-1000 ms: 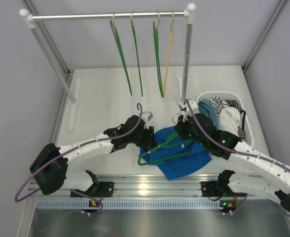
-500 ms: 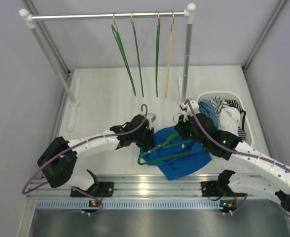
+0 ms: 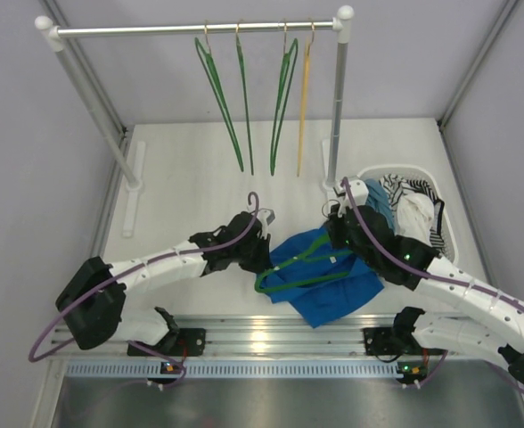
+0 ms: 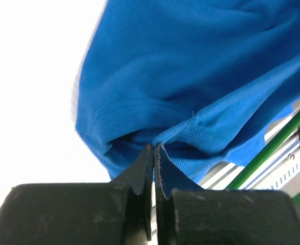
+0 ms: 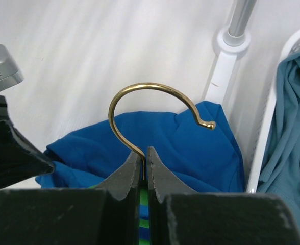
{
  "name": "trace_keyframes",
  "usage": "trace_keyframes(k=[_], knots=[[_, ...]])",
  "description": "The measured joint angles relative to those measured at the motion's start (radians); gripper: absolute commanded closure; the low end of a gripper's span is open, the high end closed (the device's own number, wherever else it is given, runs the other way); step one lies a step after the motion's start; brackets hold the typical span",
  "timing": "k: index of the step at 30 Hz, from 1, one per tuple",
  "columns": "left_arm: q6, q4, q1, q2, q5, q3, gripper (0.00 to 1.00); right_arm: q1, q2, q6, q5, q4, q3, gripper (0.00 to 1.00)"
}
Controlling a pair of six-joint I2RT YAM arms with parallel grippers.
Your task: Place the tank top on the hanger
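The royal-blue tank top [image 3: 320, 281] lies bunched at the table's near middle, with the green hanger [image 3: 289, 276] lying on and partly through it. My left gripper [image 3: 264, 256] is shut on a ribbed hem of the tank top [image 4: 191, 102] at its left edge; a green hanger bar [image 4: 272, 148] shows behind. My right gripper [image 3: 336, 239] is shut on the stem of the hanger's brass hook [image 5: 140, 97], with blue fabric [image 5: 191, 148] under it.
A rail [image 3: 195, 28] at the back holds three green hangers [image 3: 217, 89] and a yellow-orange one [image 3: 304, 98]. Its right post [image 3: 335, 125] stands just beyond my right gripper. A white basket [image 3: 454, 234] at right holds a grey-blue garment [image 5: 293, 127] and a striped cloth.
The left arm has shifted slightly with the tank top's edge, and the hanger's left end has moved a little right. The hangers on the rail are swinging. The right gripper has edged right and toward the far side.
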Motion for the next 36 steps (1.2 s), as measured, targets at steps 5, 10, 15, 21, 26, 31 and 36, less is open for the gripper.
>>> trace_keyframes(k=[5, 10, 15, 21, 26, 31, 36], knots=[[-0.004, -0.008, -0.001, -0.072, -0.006, -0.057, 1.0, 0.0, -0.001, 0.018, 0.074, -0.019, 0.0, 1.0], [-0.011, -0.022, -0.002, -0.146, -0.006, -0.092, 1.0, 0.0, 0.001, 0.037, 0.144, -0.032, 0.001, 1.0], [-0.02, -0.051, -0.002, -0.219, -0.006, -0.102, 1.0, 0.0, 0.002, 0.05, 0.193, -0.037, 0.002, 1.0], [-0.02, -0.093, -0.002, -0.246, -0.003, -0.099, 1.0, 0.0, 0.01, 0.06, 0.233, -0.04, 0.005, 1.0], [-0.019, -0.123, -0.003, -0.254, -0.001, -0.087, 1.0, 0.0, 0.013, 0.06, 0.261, -0.042, 0.01, 1.0], [-0.009, -0.182, -0.003, -0.275, -0.009, -0.042, 1.0, 0.0, 0.012, 0.056, 0.272, -0.037, 0.01, 1.0], [0.015, -0.251, -0.003, -0.276, -0.032, 0.028, 1.0, 0.0, -0.023, 0.047, 0.274, -0.013, 0.007, 1.0]])
